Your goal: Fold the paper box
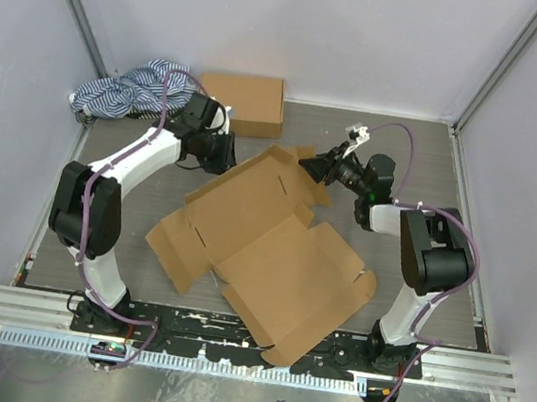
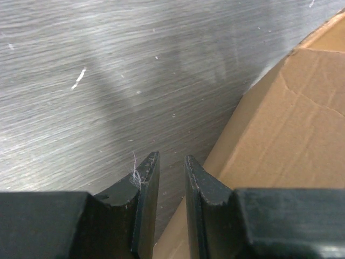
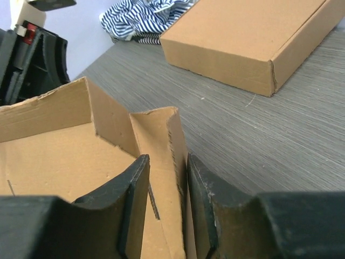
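The paper box (image 1: 261,251) lies unfolded on the table as a flat brown cardboard sheet with its far flaps partly raised. My left gripper (image 1: 227,154) is at the sheet's far left edge. In the left wrist view that gripper (image 2: 172,156) is open a narrow gap, and the box's edge (image 2: 291,124) runs under its right finger. My right gripper (image 1: 306,164) is at the far right corner. In the right wrist view it (image 3: 168,157) stands open around an upright flap (image 3: 159,135), which leans on the right finger and is clear of the left one.
A closed, folded cardboard box (image 1: 246,102) sits at the back of the table, also visible in the right wrist view (image 3: 242,38). A striped cloth (image 1: 128,89) is bunched in the back left corner. Walls enclose the table on three sides.
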{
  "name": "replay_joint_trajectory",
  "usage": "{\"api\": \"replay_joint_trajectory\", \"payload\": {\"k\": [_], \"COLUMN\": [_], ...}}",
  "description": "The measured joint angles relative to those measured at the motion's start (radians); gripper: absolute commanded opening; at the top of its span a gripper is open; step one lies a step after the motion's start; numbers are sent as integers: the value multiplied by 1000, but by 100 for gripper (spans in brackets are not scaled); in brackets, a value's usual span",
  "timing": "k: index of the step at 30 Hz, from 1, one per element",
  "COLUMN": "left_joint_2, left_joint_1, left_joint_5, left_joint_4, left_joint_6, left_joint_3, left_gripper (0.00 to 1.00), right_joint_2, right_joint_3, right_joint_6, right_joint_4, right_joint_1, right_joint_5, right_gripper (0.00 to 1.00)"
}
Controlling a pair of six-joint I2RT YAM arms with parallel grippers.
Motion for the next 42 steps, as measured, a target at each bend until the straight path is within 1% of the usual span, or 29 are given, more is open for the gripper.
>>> {"api": "replay_joint_trajectory", "payload": {"k": [3,5,6,7,9,14,20,23,25,27,28,29,30,31,32,35,42], "left_joint_2": [-3,-6,-8,-12,-21,-35,-40,-51,-59,-64,-64,-64,-64,-64,-64,-64,-58], "left_joint_1": [-21,-34,-39,-44,-56,-99,-171,-203,-223,-241,-249,-256,-262,-266,-271,-275,-273], "left_joint_5": [10,13,15,16,18,16,-7,-28,-42,-55,-62,-68,-74,-77,-82,-99,-159], "left_joint_4": [3,3,3,3,3,3,-5,-20,-29,-37,-42,-44,-46,-47,-47,-63,-114], "left_joint_6": [-8,-15,-18,-20,-25,-34,-44,-46,-47,-48,-49,-49,-50,-49,-49,-47,-9], "left_joint_3": [-2,-3,-3,-3,-3,-3,-3,-2,-2,2,7,11,15,18,21,33,107], "left_gripper": [32,32,32,32,32,31,31,31,31,30,30,30,30,30,30,30,30], "right_joint_2": [-27,-44,-53,-77,-106,-198,-247,-279,-314,-366,-394,-430,-464,-490,-505,-519,-521], "right_joint_3": [36,76,94,118,129,174,192,187,172,138,116,89,63,43,31,-11,-101], "right_joint_6": [-68,-126,-154,-199,-238,-341,-398,-401,-400,-397,-396,-396,-395,-391,-383,-360,-272], "right_joint_4": [-141,-275,-335,-438,-520,-795,-998,-1072,-1109,-1130,-1132,-1133,-1133,-1131,-1126,-1079,-893], "right_joint_1": [0,0,0,0,0,5,31,54,65,72,73,73,73,73,73,73,71], "right_joint_5": [-5,7,18,38,57,142,272,370,432,481,499,520,538,552,558,586,578], "right_gripper": [44,45,45,46,46,46,46,46,46,42,35,25,16,10,6,2,1]}}
